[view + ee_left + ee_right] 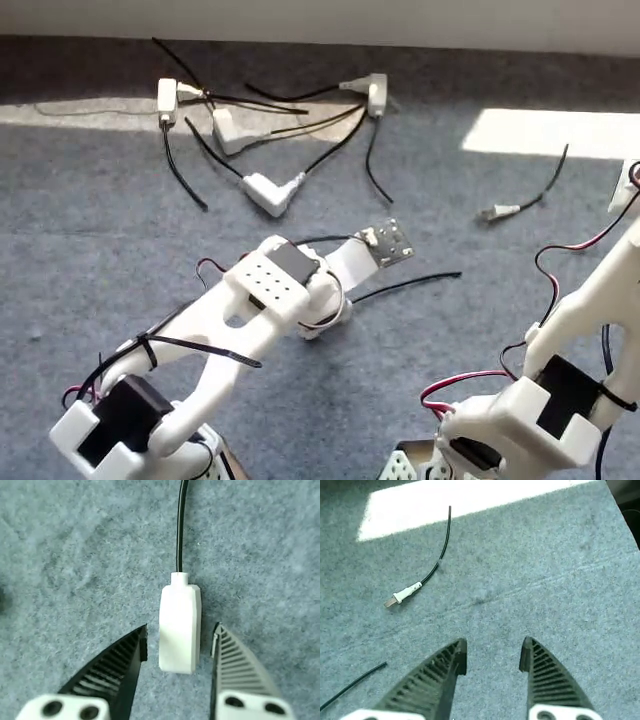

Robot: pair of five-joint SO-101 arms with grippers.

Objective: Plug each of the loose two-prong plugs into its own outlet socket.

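Left gripper (180,629): open, jaws either side of the socket (180,625) on the carpet (75,555), apparently having just let go of it.
Right gripper (494,641): open, empty, facing the loose plug (402,596), which lies well apart, not yet picked up.

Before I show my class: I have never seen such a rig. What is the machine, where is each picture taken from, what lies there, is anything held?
Two robot arms, each ending in a two-fingered gripper. One picture looks down from a fixed camera; the other two come from cameras on the arms' wrists. On the grey carpet lie a cluster of white sockets with black cords and one loose plug. The left gripper stands open around a white socket block without gripping it. The right gripper hangs open over carpet. Nothing is held.
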